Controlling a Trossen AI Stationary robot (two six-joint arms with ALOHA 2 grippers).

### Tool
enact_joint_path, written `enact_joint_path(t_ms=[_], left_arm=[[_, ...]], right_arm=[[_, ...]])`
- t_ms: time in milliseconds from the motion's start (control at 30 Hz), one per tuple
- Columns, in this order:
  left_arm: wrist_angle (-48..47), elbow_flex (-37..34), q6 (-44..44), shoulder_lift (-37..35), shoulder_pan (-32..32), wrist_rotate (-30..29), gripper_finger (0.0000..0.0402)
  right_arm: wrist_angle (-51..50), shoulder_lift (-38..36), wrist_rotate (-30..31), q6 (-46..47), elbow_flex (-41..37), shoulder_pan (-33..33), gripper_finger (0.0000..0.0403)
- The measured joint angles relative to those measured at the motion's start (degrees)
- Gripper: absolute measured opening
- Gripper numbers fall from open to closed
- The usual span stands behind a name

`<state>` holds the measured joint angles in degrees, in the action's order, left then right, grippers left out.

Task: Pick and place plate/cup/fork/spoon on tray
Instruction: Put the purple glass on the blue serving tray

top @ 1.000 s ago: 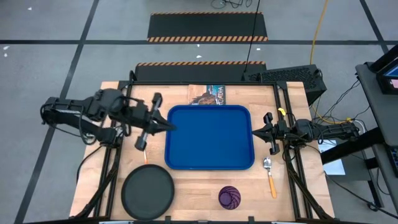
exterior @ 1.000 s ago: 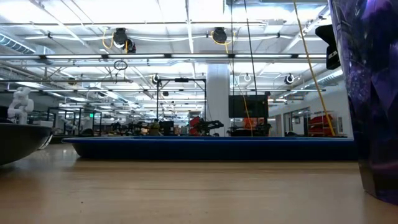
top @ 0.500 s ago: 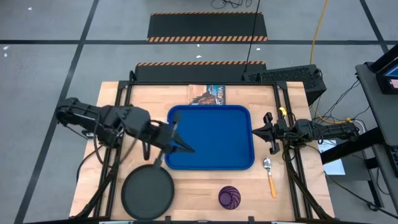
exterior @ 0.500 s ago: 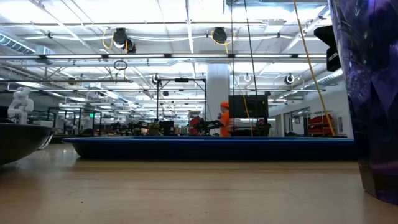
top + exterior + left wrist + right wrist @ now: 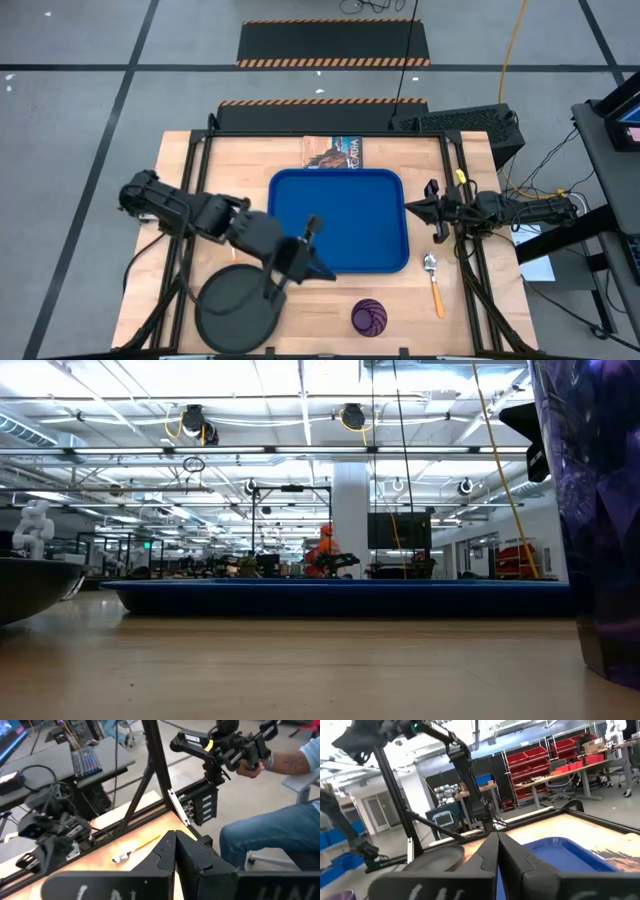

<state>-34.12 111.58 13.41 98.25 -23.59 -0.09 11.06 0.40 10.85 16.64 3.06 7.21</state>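
The blue tray (image 5: 340,225) lies mid-table with nothing on it. The dark plate (image 5: 238,310) rests on the table at the near left, and the purple cup (image 5: 368,317) stands near the front edge. The spoon (image 5: 433,278) lies on the table right of the tray and also shows in the left wrist view (image 5: 135,849). Only part of the fork's handle shows; my left arm covers the table left of the tray. My left gripper (image 5: 322,272) is shut and empty, above the middle of the tray's near edge, between plate and cup. My right gripper (image 5: 420,209) is shut and empty at the tray's right edge.
A printed card (image 5: 334,152) lies at the table's far edge behind the tray. Black frame rails (image 5: 460,250) run along both table sides. Beyond the table's near edge a seated person (image 5: 280,835) holds a hand controller.
My left gripper has swung from the tray's left edge toward the table's near edge and right, ending over the middle of the tray's near edge. Its fingers stay together.
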Motion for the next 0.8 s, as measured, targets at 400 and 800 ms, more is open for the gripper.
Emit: enact_joint_path(t_ms=[400, 800], left_arm=[[-5.4, 15.0, -0.3, 14.3, -3.9, -0.1, 0.0037], [-7.5, 15.4, -0.5, 22.8, -6.6, 0.1, 0.0098]], right_arm=[[1.2, 0.0, 0.1, 8.7, 0.0, 0.0, 0.0], [-1.0, 0.0, -0.3, 10.8, 0.0, 0.0, 0.0]])
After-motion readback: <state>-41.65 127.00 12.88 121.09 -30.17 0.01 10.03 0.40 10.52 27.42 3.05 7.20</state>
